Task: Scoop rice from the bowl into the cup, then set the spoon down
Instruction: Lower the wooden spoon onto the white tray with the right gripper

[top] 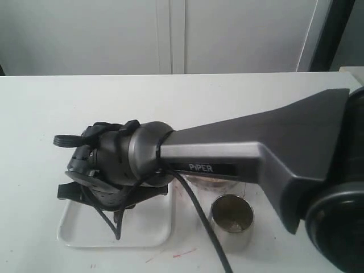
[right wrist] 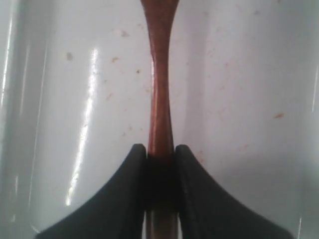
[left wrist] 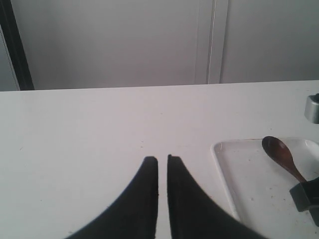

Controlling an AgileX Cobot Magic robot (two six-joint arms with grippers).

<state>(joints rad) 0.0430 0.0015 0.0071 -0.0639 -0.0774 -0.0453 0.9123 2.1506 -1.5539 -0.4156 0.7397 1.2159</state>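
My right gripper (right wrist: 160, 149) is shut on the slim handle of the dark reddish-brown wooden spoon (right wrist: 159, 89). It holds the spoon low over the white tray (top: 148, 230). In the left wrist view the spoon's oval bowl (left wrist: 279, 153) lies on or just above the tray (left wrist: 249, 174); I cannot tell which. The steel cup (top: 232, 220) stands right of the tray, near the front edge. Under the right arm (top: 256, 153) only a sliver of the bowl (top: 211, 182) shows, and its rice is hidden. My left gripper (left wrist: 162, 159) is slightly open and empty over the bare table.
The right arm spans the table (top: 57, 108) from the right and hides much of the middle. A grey steel object (left wrist: 312, 107) shows at the edge of the left wrist view. A black cable (top: 199, 216) hangs between tray and cup. Red marks (top: 182, 252) dot the front.
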